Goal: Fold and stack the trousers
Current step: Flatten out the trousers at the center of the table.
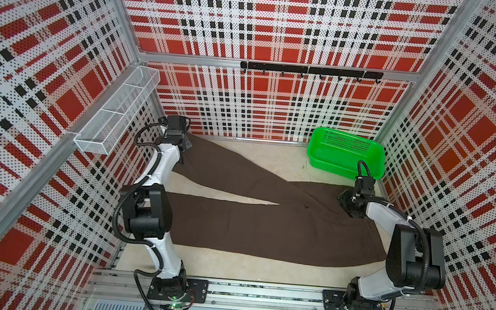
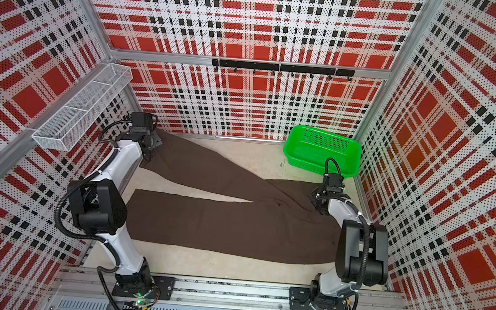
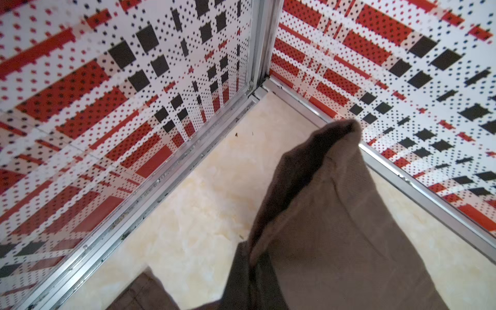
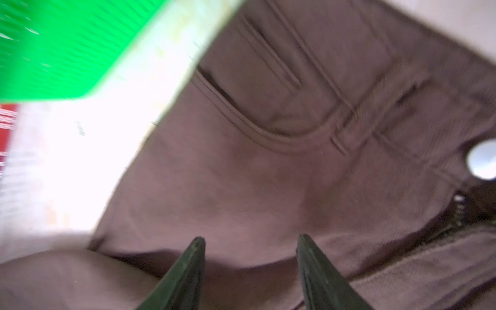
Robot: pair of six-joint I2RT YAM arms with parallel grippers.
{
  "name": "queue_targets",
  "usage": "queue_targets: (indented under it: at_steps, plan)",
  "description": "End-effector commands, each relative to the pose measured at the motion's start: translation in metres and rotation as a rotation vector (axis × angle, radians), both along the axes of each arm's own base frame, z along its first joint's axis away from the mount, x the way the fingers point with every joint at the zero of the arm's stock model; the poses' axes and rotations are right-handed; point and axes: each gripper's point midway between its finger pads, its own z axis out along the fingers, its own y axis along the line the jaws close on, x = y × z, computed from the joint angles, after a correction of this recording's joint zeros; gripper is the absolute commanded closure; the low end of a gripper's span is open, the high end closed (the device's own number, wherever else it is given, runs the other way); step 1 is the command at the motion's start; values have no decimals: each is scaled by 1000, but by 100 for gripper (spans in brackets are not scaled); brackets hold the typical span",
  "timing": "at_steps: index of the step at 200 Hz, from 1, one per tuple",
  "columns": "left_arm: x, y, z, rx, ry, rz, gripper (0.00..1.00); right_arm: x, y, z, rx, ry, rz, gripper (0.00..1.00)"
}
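A: In both top views you have the trousers (image 1: 265, 224) spread over the floor (image 1: 256, 152), waist near the green basket (image 1: 345, 152), and your left gripper (image 1: 183, 151) at the far leg's end.
B: Left wrist: that end (image 3: 335, 214) is raised off the floor, clamped.
A: Right wrist: the right gripper (image 4: 251, 239) has its fingers apart over the waist, gripping nothing.

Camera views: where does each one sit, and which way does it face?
Top views: high at the front, facing down toward the back wall; left arm, right arm, trousers, green basket.
Left wrist: low, facing the far left floor corner and a lifted trouser leg; left gripper, closed on it.
Right wrist: close over the waistband; right gripper, open.
Shared: trousers in all; green basket in top and right wrist views.
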Motion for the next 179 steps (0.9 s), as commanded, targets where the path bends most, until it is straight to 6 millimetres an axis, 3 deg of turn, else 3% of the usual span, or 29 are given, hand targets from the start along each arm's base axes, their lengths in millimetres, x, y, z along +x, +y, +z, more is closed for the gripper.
queue_targets:
  at_steps: [1, 34, 63, 113, 160, 179]
  plan:
    - [7, 1, -32, 32, 118, -23, 100, -3, -14, 5, -26, 3, -29, 41]
    - [13, -4, -57, 52, 199, -31, 100, 13, -38, 15, -76, -34, -57, 49]
    - [5, 0, -63, 60, 218, -15, 100, 35, -55, 14, -140, -18, -69, 59]
    - [-2, 4, -67, 46, 223, -16, 100, 61, -59, -29, -105, 43, -83, 94]
    - [-3, 5, -61, 42, 208, -16, 100, 70, -55, -68, -43, 80, -117, 100]
    - [-4, 7, -60, 44, 205, -9, 100, 70, -62, -69, -59, 77, -162, 100]
